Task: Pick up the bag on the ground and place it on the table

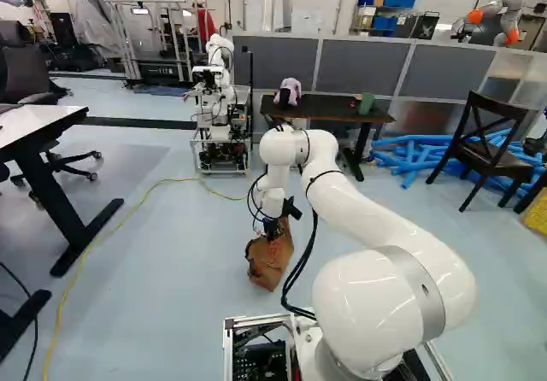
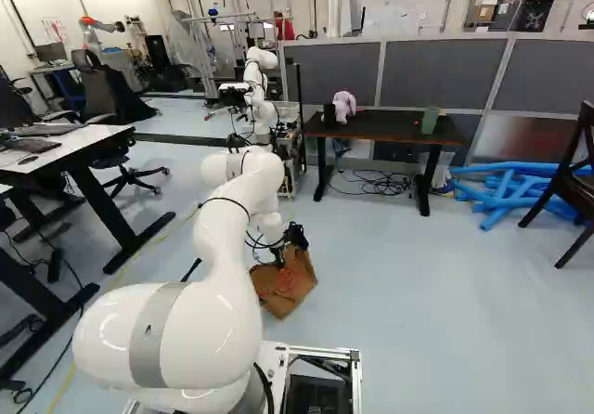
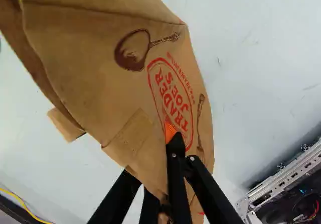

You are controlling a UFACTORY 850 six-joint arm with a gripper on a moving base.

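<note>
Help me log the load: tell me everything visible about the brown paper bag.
The brown paper bag is creased, with folded edges, a red oval print, brown utensil drawings and a small flap jutting out. It is tilted, pinched near an edge by the black end effector with orange pads, one finger on each side. Whether it touches the pale blue floor beneath is unclear.

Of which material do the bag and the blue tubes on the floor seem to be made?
The bag looks like matte brown paper, judging by its crisp creases. The blue tubes look smooth and dull, perhaps foam or plastic; their even colour does not settle which.
</note>
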